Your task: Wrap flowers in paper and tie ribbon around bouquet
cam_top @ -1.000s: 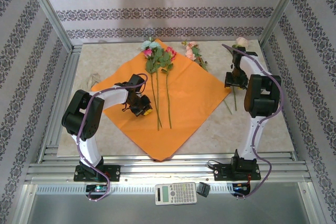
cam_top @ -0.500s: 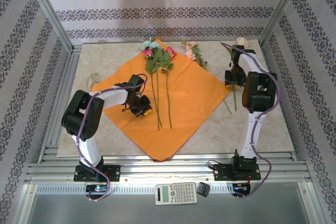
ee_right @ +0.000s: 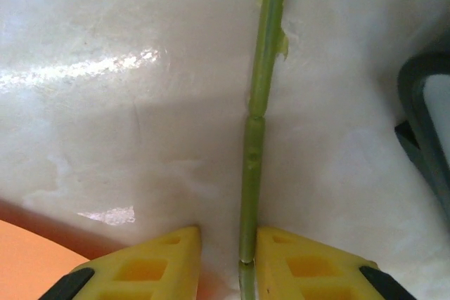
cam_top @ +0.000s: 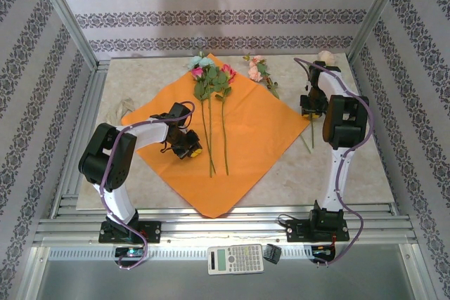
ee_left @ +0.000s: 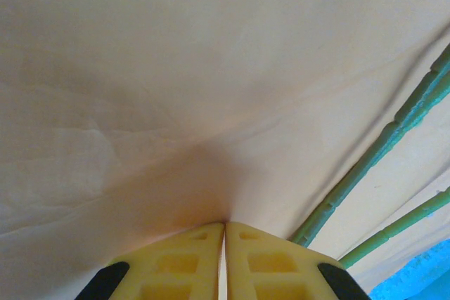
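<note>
The right gripper [cam_top: 310, 108] has narrowed its fingers over the last second, while the left arm has drawn back slightly, tugging the paper [cam_top: 246, 131] with it. Off the paper's right corner, on the bare table [cam_top: 351, 166], a stray stem [ee_right: 253, 138] runs between the right fingers. They stand apart on either side of it, one side close against it and the other with a gap, so it is not yet clamped. The left gripper [cam_top: 188, 149] sits on the paper's left half with its fingers together, apparently pinching a fold. Three flowers [cam_top: 211, 82] lie along the paper's middle, their heads at its far corner. The step in hand looks to be gathering the stray. It would go best with a square, firm close, a clear lift, and the stem laid alongside the others while the left pinch holds steady.
</note>
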### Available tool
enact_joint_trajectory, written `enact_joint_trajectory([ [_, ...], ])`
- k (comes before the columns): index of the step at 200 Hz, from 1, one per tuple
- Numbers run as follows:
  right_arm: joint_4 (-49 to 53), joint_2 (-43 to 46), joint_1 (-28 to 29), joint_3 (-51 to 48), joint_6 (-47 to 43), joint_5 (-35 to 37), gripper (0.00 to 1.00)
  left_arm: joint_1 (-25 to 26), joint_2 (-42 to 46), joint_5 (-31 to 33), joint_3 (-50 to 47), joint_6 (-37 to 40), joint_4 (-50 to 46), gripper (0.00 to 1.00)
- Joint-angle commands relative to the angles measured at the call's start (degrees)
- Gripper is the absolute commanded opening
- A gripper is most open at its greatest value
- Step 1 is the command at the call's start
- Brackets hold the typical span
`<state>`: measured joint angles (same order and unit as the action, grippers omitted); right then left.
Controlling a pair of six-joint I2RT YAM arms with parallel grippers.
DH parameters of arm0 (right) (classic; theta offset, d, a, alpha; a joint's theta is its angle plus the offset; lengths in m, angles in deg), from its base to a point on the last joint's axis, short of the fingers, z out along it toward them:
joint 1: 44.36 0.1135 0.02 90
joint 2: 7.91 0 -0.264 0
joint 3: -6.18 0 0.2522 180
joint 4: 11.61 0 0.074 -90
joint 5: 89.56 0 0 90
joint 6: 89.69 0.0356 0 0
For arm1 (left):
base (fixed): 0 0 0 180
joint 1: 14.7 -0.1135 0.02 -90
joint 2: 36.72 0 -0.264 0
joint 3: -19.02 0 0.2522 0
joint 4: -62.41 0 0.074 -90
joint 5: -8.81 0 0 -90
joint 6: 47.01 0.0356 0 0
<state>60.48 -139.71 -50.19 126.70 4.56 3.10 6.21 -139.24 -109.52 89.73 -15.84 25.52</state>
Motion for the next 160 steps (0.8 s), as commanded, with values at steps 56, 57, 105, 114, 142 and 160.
enact_joint_trajectory([
  [56,1.6,-4.2,3.5,5.1,-1.8,2.4,0.14,-0.7,-0.2,1.8,-0.6,1.2,-3.7,0.11],
  [57,1.5,-4.2,3.6,5.2,-1.8,2.4,0.14,-0.8,-0.3,1.8,-0.6,1.2,-3.8,0.11],
  [105,-0.8,-1.7,5.5,4.6,-2.1,6.5,0.0,-0.7,-0.6,1.7,0.0,1.2,-3.9,0.11],
  [114,-1.7,0.1,5.8,4.2,-2.3,7.8,0.0,-0.7,-0.7,1.7,0.1,1.2,-3.9,0.1],
  [142,-4.8,6.9,6.6,3.3,-2.3,11.3,0.0,-0.7,-1.2,1.6,0.6,1.2,-3.9,0.1],
  [160,-4.9,11.1,7.0,3.4,-2.3,12.5,0.0,-0.7,-1.4,1.6,0.9,1.2,-3.8,0.1],
])
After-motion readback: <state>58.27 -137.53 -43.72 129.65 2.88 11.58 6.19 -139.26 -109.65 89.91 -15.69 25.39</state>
